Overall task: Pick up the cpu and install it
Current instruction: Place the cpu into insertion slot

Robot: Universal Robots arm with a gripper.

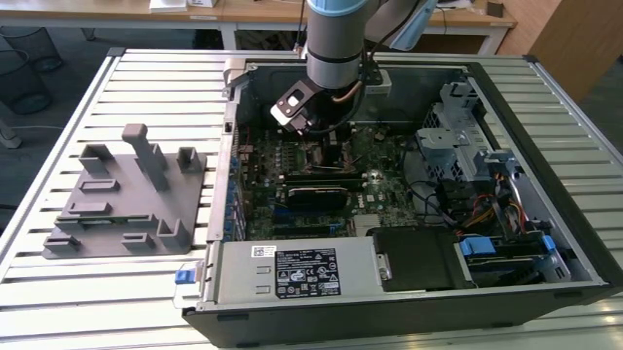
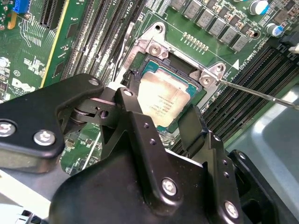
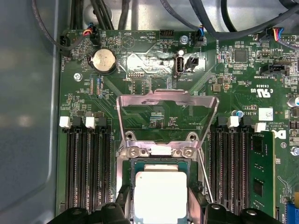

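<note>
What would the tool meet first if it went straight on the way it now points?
The cpu, directly ahead of the tool, in or just above the open CPU socket on the motherboard. Whether it is already seated, I cannot tell.

Grey arm point(image 1: 334, 44), pale-blue joint cap point(image 1: 338, 6), black screw-studded jaws.

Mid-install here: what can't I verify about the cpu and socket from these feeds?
Second wrist view: one side of the cpu, covered by the gripper.
First wrist view: part of the cpu, cut off by the picture edge.
Both wrist views: contacts of the socket, under the cpu.
Exterior view: the socket, blocked by the arm.
</note>
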